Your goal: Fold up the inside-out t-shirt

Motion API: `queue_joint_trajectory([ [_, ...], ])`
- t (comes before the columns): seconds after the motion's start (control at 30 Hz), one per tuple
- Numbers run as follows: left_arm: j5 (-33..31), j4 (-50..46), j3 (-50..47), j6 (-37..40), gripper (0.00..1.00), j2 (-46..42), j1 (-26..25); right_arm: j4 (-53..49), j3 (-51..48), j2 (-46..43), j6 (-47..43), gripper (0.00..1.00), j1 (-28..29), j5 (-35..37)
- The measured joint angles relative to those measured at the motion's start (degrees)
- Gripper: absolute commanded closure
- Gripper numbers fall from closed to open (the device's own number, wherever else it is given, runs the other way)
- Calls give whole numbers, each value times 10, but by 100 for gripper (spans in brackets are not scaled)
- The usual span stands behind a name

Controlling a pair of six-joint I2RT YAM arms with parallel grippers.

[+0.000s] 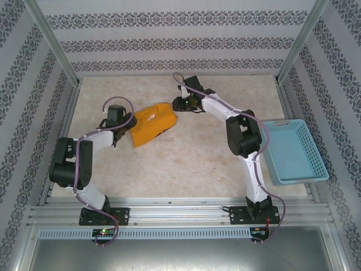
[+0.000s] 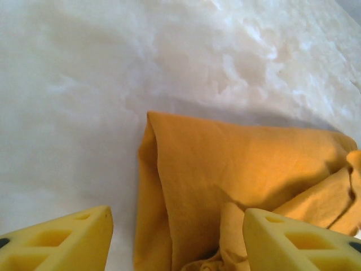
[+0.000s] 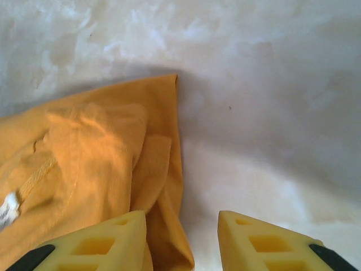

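The left gripper (image 2: 176,231) has its jaws spread and pinches nothing, poised over one end of the mustard-orange t-shirt (image 1: 151,124). The right gripper (image 3: 181,228) is likewise parted and empty at the opposite end. The shirt lies bunched on the pale marbled tabletop (image 1: 197,164), left of centre. A light-blue basket (image 1: 293,149) sits at the table's right edge, and patterned wallpaper (image 1: 169,34) lines the walls around it.

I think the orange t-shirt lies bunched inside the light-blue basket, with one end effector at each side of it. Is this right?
Wrong in one point: the t-shirt lies bunched on the table, not inside the light-blue basket; the top external view shows it. The left end effector and right end effector are at its two sides.
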Motion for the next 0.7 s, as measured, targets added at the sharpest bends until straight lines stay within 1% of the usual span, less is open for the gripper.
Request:
queue_joint_trajectory([
  [0.13,-13,-37,14,29,48,-45,0,20,-83,-81,-16,59,12,22],
  [0.23,-17,-61,13,37,54,-87,-5,37,-114,-121,-28,56,38,31],
  [0.3,-18,-62,0,38,56,-112,-16,45,-117,-127,-35,55,61,34],
  [0.33,-16,-62,-9,38,59,-120,-23,50,-117,-126,-37,55,73,34],
  [0.4,-3,-61,-22,36,63,-120,-32,52,-117,-120,-38,54,93,32],
  [0.47,12,-59,-24,37,68,-92,-35,56,-116,-106,-36,54,107,25],
  [0.53,28,-53,-17,37,76,-46,-35,53,-103,-78,-31,54,110,19],
  [0.6,41,-51,3,39,82,7,-32,50,-87,-45,-21,54,104,20],
  [0.7,60,-46,49,42,86,80,-24,43,-78,-7,0,54,85,20],
])
